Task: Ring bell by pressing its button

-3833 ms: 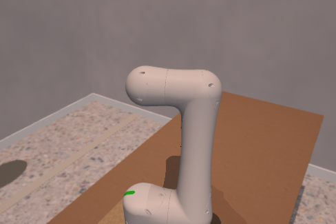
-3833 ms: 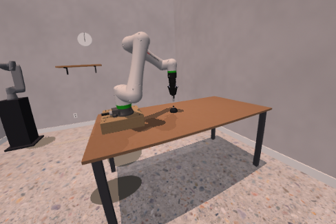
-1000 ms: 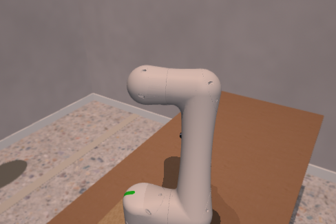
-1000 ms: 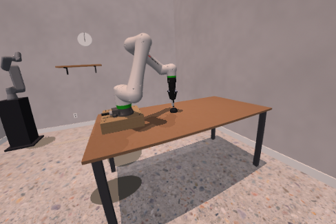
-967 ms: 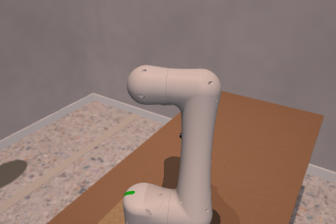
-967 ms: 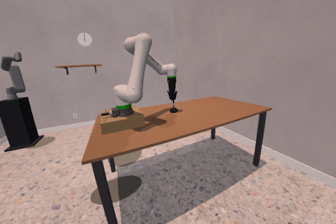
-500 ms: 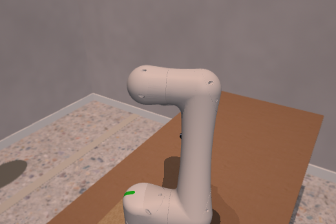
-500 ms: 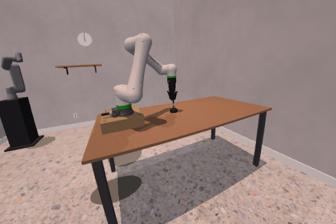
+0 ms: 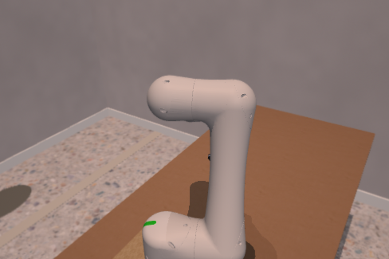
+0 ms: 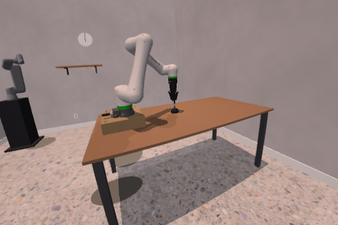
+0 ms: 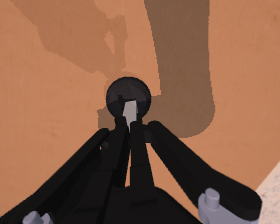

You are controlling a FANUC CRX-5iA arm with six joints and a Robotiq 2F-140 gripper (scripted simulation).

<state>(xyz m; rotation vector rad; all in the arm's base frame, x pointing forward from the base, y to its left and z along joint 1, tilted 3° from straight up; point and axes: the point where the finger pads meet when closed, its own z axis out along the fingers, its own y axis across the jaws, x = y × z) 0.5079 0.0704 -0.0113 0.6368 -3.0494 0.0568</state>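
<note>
The bell is a small dark dome on the brown table; it also shows in the exterior view. My gripper is shut, with nothing between the fingers, and points straight down right over the bell. In the wrist view the closed fingertips overlap the dome's near side, and a light grey pad shows at the tips. In the exterior view the gripper stands just above the bell's top. I cannot tell whether the tips touch the button. In the top view the arm hides the bell and the gripper.
The robot's base sits on a wooden block at the table's left end. The table edge and the speckled floor show at the lower right of the wrist view. A second grey robot on a black stand is far off to the left.
</note>
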